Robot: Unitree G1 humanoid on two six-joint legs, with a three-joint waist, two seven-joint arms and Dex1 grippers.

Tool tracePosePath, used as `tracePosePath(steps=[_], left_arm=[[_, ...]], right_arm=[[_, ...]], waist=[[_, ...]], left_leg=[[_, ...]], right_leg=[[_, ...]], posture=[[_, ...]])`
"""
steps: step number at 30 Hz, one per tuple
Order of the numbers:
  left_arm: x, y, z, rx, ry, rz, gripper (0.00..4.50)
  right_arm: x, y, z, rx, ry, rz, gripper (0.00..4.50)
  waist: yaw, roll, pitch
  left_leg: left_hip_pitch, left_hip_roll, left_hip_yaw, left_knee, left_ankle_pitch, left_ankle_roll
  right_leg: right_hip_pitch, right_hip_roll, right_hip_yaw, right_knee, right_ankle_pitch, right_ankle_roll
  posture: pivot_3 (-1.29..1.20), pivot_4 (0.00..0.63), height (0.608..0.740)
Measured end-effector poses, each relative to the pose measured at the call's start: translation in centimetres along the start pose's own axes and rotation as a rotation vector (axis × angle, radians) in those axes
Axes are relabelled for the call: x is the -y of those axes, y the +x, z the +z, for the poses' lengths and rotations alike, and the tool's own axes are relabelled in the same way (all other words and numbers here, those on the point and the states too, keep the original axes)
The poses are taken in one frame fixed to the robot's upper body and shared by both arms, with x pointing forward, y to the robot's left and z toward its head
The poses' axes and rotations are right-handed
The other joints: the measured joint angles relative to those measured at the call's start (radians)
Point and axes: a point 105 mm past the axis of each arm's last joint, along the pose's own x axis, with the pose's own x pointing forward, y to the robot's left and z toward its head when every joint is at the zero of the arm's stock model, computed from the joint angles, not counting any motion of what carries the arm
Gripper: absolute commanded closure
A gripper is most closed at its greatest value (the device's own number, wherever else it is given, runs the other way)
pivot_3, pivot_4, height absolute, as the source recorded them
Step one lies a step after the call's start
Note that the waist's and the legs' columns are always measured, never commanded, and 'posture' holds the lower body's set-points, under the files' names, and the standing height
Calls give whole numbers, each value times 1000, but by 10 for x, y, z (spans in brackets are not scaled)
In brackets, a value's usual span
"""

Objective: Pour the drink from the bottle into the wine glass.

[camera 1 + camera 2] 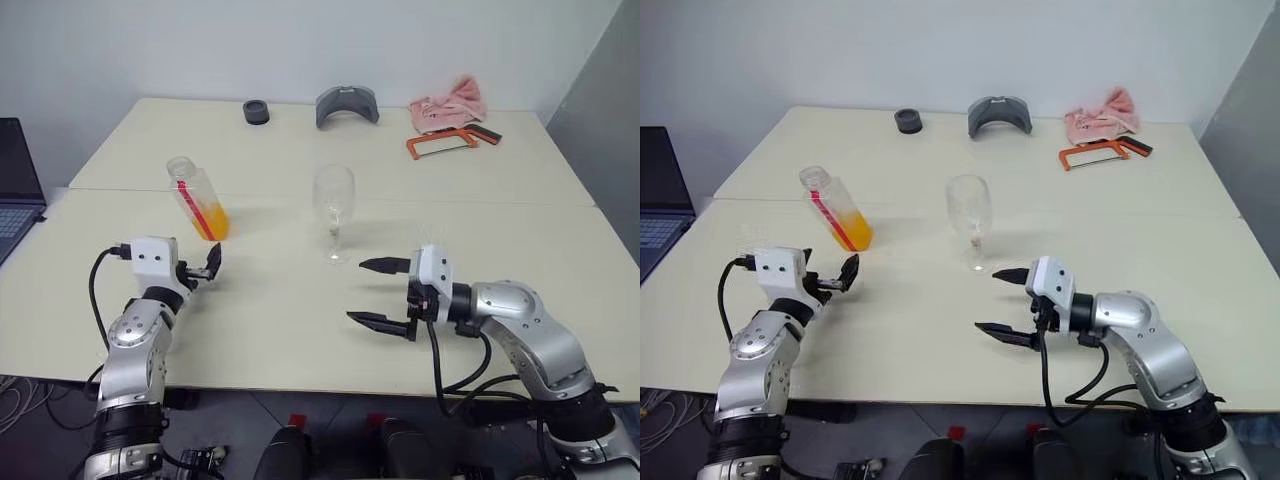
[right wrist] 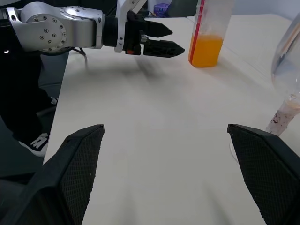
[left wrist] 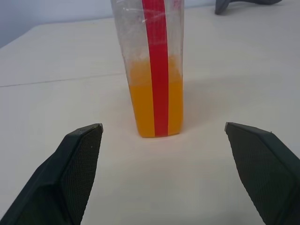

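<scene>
My right tool [image 1: 381,294] wide, nothing in it, low over the tabletop [image 1: 300,320]. My left tool [image 1: 207,266] wide too, just short of the bottle [image 1: 198,199] (drink [image 1: 214,221] fills its bottom). Glass [image 1: 334,210] upright beside, apart.

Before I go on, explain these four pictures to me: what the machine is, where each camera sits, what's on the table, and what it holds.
This is a two-armed robot standing at a table. Two pictures come from cameras in its head, looking down over its arms. The other two come from a camera on each wrist, looking out between that arm's black jaws. The left gripper points at the bottle, part full of orange drink. The right gripper sits near the empty wine glass. Both are open and hold nothing. Farther back lie a pink cloth, an orange saw and a grey curved piece.
</scene>
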Motion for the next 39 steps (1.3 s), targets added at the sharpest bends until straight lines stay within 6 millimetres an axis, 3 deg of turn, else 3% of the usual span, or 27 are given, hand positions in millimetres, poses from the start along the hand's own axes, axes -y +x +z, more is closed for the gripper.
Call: tracePosePath(steps=[11,21,31,39], left_arm=[[-6,23,20,23,1,-7,0],[-7,34,24,24,8,-21,0],[-13,44,42,74,45,-21,0],[-13,50,44,75,45,-28,0]], right_arm=[[3,9,17,30,68,-16,13],[14,12,33,84,48,-89,13],[17,18,66,229,-35,-96,13],[18,20,66,228,-53,-112,13]], waist=[[0,0,0],[-1,0,0],[-1,0,0],[-1,0,0]], left_leg=[[0,0,0,0,0,0],[0,-1,-1,0,0,0],[0,-1,-1,0,0,0],[-1,-1,-1,0,0,0]], right_leg=[[0,0,0,0,0,0],[0,0,0,0,0,0],[0,0,-2,0,0,0],[-1,0,-2,0,0,0]], posture=[[0,150,740],[0,150,740],[0,150,740],[0,150,740]])
